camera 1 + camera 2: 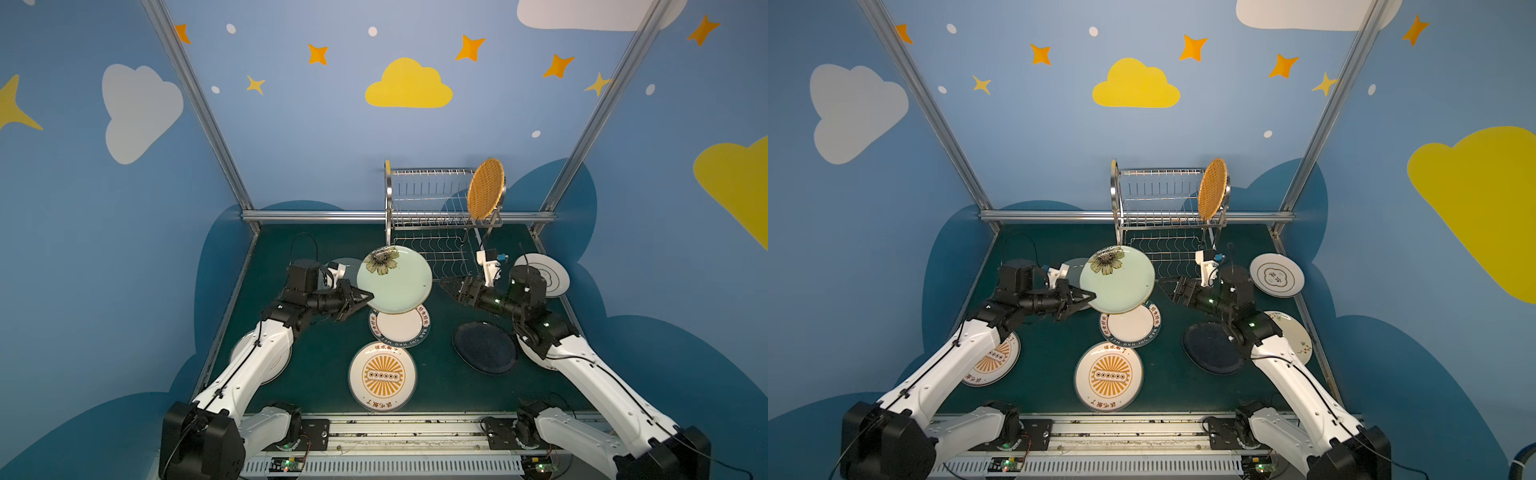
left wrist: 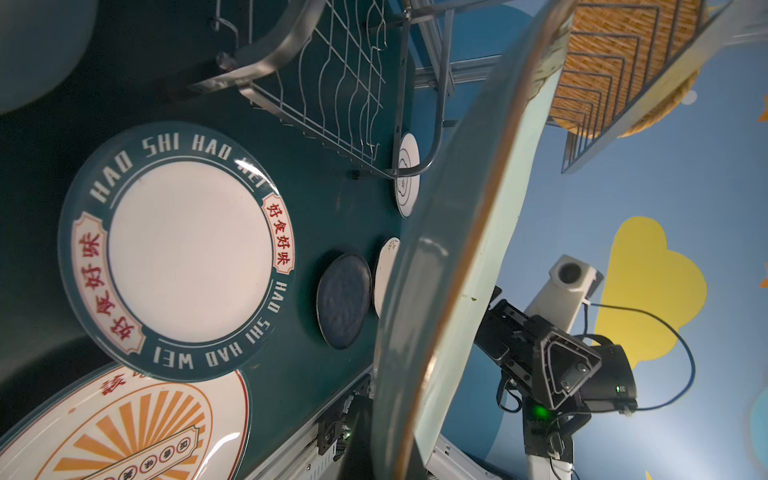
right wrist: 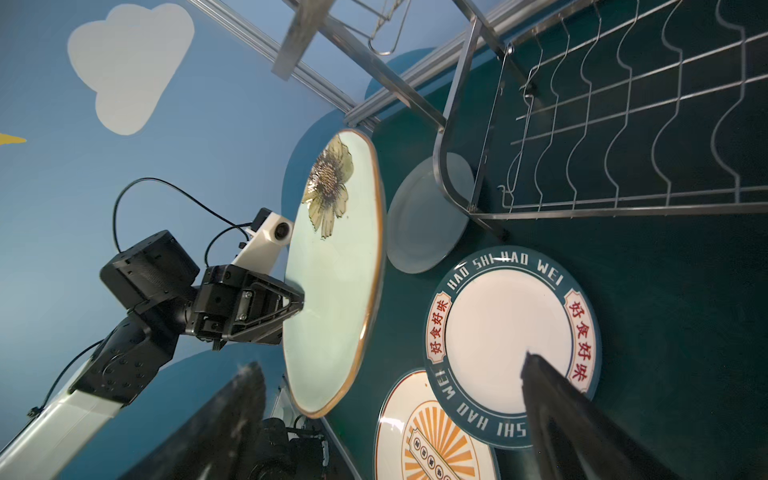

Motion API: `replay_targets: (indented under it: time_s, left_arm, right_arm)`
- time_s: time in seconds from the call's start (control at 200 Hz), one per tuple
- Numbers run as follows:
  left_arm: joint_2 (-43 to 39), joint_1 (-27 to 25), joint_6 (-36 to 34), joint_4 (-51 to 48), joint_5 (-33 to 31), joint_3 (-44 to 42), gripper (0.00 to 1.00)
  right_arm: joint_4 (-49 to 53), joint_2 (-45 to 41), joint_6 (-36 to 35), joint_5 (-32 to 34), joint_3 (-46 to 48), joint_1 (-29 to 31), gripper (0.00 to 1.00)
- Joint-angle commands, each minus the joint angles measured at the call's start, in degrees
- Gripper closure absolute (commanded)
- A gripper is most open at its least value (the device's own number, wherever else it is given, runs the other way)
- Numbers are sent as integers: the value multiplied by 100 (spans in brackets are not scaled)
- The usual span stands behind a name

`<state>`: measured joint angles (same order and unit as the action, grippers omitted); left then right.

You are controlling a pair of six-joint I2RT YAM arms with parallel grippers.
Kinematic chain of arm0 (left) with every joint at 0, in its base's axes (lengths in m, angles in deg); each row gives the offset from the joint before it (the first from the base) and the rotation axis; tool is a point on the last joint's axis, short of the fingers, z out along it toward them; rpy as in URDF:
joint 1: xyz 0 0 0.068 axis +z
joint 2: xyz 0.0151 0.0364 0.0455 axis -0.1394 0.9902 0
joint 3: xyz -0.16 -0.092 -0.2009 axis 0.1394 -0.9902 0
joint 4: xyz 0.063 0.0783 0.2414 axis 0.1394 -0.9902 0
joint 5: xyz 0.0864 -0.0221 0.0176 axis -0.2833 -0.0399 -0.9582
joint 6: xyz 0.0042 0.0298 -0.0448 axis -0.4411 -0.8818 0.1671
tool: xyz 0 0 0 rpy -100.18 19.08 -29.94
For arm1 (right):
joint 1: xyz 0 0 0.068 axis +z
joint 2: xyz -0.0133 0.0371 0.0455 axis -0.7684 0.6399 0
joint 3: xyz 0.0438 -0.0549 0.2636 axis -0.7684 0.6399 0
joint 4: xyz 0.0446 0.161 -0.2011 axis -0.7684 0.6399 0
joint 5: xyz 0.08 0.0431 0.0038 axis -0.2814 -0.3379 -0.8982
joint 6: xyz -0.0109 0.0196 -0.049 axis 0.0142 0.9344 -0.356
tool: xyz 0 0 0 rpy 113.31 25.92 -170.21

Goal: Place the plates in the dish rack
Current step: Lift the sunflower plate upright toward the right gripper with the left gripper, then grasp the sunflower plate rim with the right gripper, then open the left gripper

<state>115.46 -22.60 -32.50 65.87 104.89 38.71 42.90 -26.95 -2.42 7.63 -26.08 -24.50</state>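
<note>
Nearest to my base, a sunburst plate point(image 1: 382, 376) lies flat on the green table mat point(image 1: 324, 370), and a second sunburst plate point(image 1: 994, 360) lies partly under my left arm. To the right, at a similar depth, the black plate point(image 1: 484, 348) lies flat, with a white sprig-patterned plate point(image 1: 1293, 337) beside it, partly under my right arm. Next comes the lettered-rim plate point(image 1: 399, 328), flat on the mat, its far part hidden in both top views by the plate that I carry. My left pincer point(image 1: 369, 296) is clamped tight on the near left rim of the floral pale green plate point(image 1: 397, 282). This plate is clear of the mat and tilted, with its flower end farthest from me and close to the front left leg of the rack. My right pincer point(image 1: 451, 286) has its jaws spread wide and holds nothing; it points at the right rim of the floral pale green plate, near it but apart. Behind my left pincer the grey-green plate point(image 1: 348, 265) lies flat. A white ring-marked plate point(image 1: 550, 275) lies at the far right. Farthest, the dish rack point(image 1: 432, 199) stands at the back edge of the mat, and the orange woven plate point(image 1: 485, 189) stands upright at the right end of its upper tier.
</note>
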Motion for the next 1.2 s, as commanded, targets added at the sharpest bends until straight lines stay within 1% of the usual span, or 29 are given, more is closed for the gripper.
replay_targets:
  time_s: [0.0, 0.11, 0.215, 0.335, 0.426, 0.451, 0.551, 0.581, 0.691, 0.821, 0.921, 0.966, 1.137, 1.192]
  left_arm:
    - [35, -108, -56, 1021, 336, 89, 96]
    - [169, -182, 31, 1180, 364, 122, 96]
    - [298, -190, 79, 1324, 479, 150, 96]
    - [361, -191, 71, 1386, 560, 126, 96]
    - [362, -192, 87, 1453, 601, 65, 96]
    - [361, -193, 79, 1467, 616, 58, 96]
    - [353, -192, 64, 1494, 684, -3, 96]
    - [346, -193, 53, 1494, 701, -16, 96]
    - [283, -180, 49, 1423, 695, -74, 96]
    - [251, -157, 43, 1360, 698, -112, 96]
    - [238, -158, 122, 1467, 764, -180, 96]
    - [231, -158, 136, 1477, 765, -201, 96]
    - [197, -160, 309, 1720, 889, -272, 96]
    - [174, -152, 304, 1718, 879, -276, 96]
  right_arm:
    - [-381, 212, 267, -133, -205, 150, 8]
    - [-540, 428, 298, -21, -357, 313, 10]
    - [-513, 611, 285, 189, -540, 475, 14]
    - [-602, 767, 378, 339, -617, 513, 24]
    - [-672, 869, 505, 458, -601, 531, 29]
    - [-728, 906, 555, 464, -593, 536, 32]
    - [-867, 995, 642, 508, -573, 570, 40]
    - [-892, 1010, 651, 528, -573, 588, 41]
    - [-912, 1024, 656, 650, -575, 614, 49]
    - [-982, 1005, 798, 749, -494, 610, 62]
    - [-1033, 980, 916, 768, -443, 619, 69]
    - [-1083, 971, 991, 753, -425, 627, 70]
    - [-1201, 1062, 1080, 827, -441, 766, 71]
    - [-1236, 1102, 1105, 802, -450, 785, 75]
